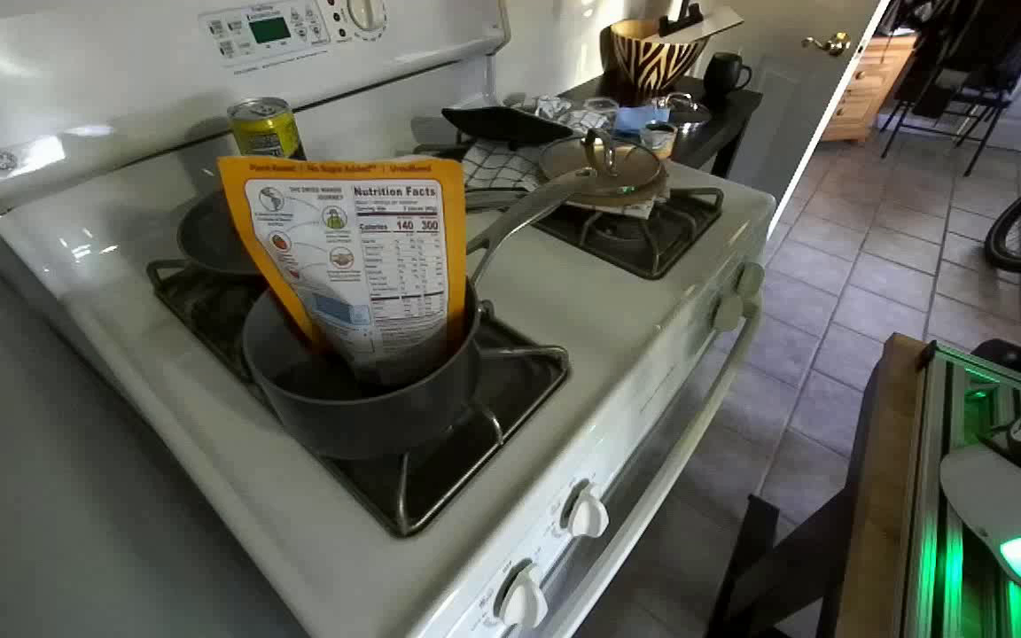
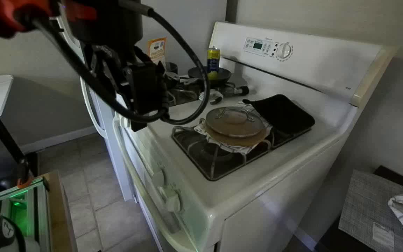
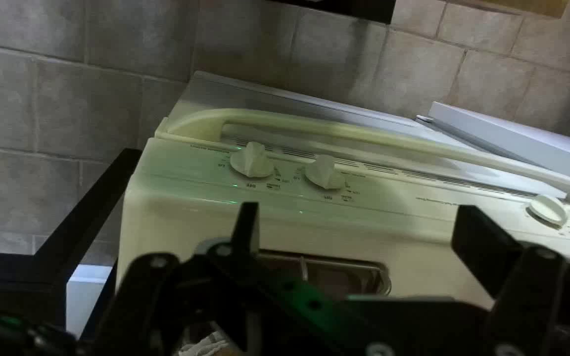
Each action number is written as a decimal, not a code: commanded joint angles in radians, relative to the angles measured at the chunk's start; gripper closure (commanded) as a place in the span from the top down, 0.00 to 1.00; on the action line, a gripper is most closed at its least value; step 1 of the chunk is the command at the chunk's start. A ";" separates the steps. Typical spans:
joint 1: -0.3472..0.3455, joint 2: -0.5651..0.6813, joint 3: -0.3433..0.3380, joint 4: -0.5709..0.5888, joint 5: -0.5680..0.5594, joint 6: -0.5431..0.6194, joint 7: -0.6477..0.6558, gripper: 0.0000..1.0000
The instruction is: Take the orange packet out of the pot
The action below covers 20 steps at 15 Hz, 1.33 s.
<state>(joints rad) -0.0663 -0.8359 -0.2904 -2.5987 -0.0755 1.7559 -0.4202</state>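
Note:
The orange packet point(image 1: 360, 257) stands upright, leaning a little, in the dark grey pot point(image 1: 360, 425), with its white nutrition panel showing and its top well above the rim. The pot sits on a stove burner, its long handle pointing back over the stovetop. In an exterior view the packet point(image 2: 157, 49) shows small behind the arm, and the gripper and cable hide part of the pot point(image 2: 171, 67). My gripper point(image 2: 145, 94) is in the air over the stove's front edge, apart from both. In the wrist view my gripper point(image 3: 359, 222) is open with nothing between its fingers.
A dark frying pan point(image 1: 209, 232) with a yellow-green can point(image 1: 264, 131) stands behind the pot. A glass lid point(image 2: 234, 120) on a cloth and a black pot holder point(image 2: 282, 113) lie on another burner. The oven handle point(image 3: 324, 128) and knobs point(image 3: 251, 160) stick out in front.

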 commanded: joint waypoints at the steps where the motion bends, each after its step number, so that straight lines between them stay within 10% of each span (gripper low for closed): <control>1: -0.002 0.001 0.002 0.002 0.002 -0.002 -0.001 1.00; 12: -0.002 0.001 0.002 0.002 0.002 -0.002 -0.001 1.00; 20: 0.233 0.074 0.212 0.155 0.142 0.220 0.014 1.00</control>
<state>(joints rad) 0.0884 -0.8323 -0.1351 -2.5119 0.0227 1.9089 -0.4168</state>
